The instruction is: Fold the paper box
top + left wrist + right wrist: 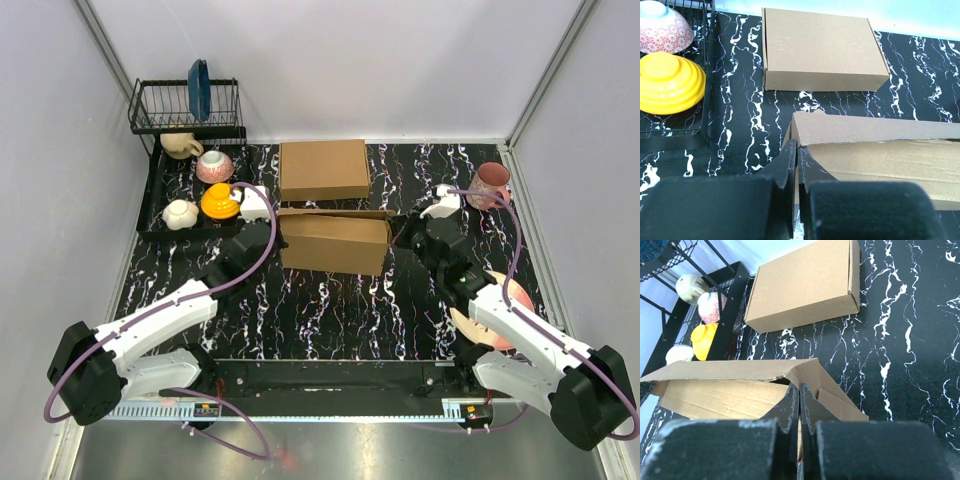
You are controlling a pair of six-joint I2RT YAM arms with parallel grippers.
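Observation:
The paper box (335, 243) is brown cardboard, partly folded, lying in the middle of the black marbled table with its long top panel loose. My left gripper (274, 224) is at its left end. In the left wrist view this gripper (796, 148) is shut, with a thin strip of the box's (880, 155) left end wall between its fingers. My right gripper (399, 232) is at the right end. In the right wrist view it (799, 386) is shut on the right end flap of the box (725, 395), beside a raised corner fold.
A neatly formed brown box (323, 170) lies just behind the paper box. At back left stands a black dish rack (160, 125) with a blue plate (199, 88), a yellow bowl (219, 200) and a pink bowl (214, 165). A pink mug (490, 185) stands at back right.

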